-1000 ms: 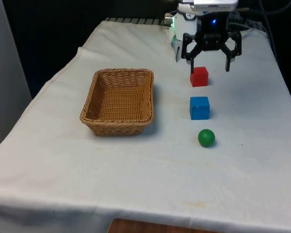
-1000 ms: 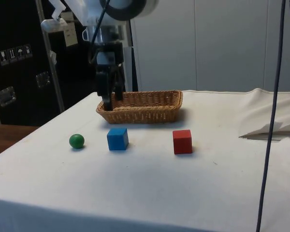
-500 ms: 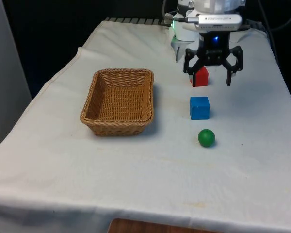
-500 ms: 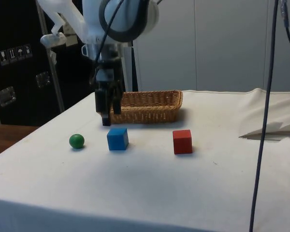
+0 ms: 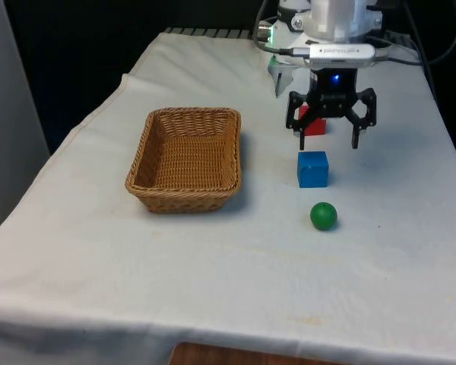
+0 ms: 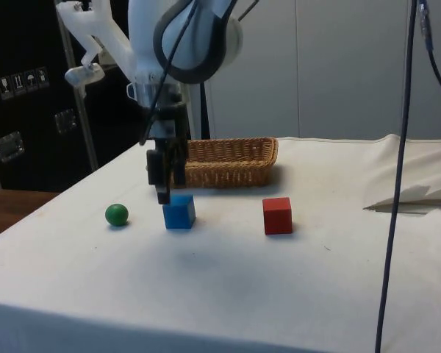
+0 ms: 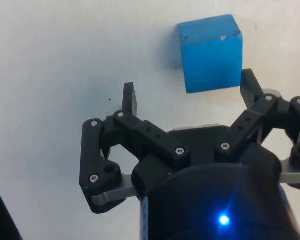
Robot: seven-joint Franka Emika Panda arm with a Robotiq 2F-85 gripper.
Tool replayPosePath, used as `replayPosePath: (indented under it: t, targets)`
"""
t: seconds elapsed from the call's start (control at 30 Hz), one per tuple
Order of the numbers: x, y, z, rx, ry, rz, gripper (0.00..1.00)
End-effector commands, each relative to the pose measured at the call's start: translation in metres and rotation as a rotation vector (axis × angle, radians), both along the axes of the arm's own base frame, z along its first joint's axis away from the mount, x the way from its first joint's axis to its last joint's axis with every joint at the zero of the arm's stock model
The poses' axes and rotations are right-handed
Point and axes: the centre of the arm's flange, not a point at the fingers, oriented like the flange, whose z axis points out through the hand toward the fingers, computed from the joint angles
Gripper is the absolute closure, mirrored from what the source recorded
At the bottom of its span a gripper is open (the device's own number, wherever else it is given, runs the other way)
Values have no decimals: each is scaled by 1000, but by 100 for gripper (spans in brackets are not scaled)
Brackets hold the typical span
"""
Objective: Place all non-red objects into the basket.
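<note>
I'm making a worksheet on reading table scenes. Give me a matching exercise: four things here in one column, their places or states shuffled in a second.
Things:
1. Blue cube
2. Red cube
3. Ball
4. Basket

Places or states:
A. Green, nearest the front camera
B. Empty, at the front view's left
C. Partly hidden behind the pincer in the front view
D. Middle of the row, just below the open pincer

Pairs: 1-D, 2-C, 3-A, 4-B

Table w/ white cloth point(image 5: 213, 289)
On it: wicker basket point(image 5: 185, 158) at front view's left; red cube point(image 5: 315, 126), blue cube point(image 5: 312, 169), green ball point(image 5: 324, 216) in a row, apart.
</note>
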Motion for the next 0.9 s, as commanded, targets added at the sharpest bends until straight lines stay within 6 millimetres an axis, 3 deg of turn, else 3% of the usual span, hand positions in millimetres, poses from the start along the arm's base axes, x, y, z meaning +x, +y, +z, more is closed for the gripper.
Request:
replayPosePath:
  t: [0.0,0.87]
  targets:
    - [1,1,-3,4,-9,1,0]
    - [3,-10,-48,-25,-10,-1,0]
